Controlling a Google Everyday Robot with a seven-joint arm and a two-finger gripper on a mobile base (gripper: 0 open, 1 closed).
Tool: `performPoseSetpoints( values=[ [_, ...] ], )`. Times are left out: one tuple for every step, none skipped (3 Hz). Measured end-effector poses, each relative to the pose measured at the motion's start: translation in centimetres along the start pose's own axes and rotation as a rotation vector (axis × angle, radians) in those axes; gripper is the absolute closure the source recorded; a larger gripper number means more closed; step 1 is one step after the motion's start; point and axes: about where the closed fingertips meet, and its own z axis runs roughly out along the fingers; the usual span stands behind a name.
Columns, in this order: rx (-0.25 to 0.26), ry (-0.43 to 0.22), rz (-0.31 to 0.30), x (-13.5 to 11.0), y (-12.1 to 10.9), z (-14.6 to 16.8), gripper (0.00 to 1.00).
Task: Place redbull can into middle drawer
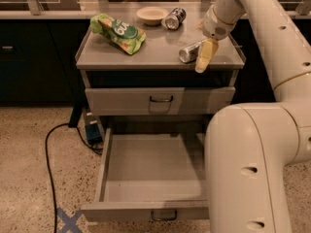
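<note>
The redbull can lies on its side on the cabinet top, near the front right. My gripper reaches down from the upper right and sits at the can's right end, touching or nearly touching it. The can rests on the top and is not lifted. The middle drawer is pulled fully open below and is empty, with its dark handle at the front. The upper drawer is shut.
A green snack bag, a pale bowl and a shorter dark can lie on the cabinet top. My white body stands to the right of the open drawer. A black cable and a blue tape cross are on the floor.
</note>
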Motion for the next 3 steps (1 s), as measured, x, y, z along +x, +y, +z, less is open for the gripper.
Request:
performPoseSetpoints(
  values=[
    [-0.013, 0.020, 0.006, 0.5, 0.1, 0.8, 0.00],
    [-0.037, 0.047, 0.026, 1.7, 0.0, 2.5, 0.00],
    [-0.026, 0.042, 0.025, 1.6, -0.4, 3.0, 0.00]
  ],
)
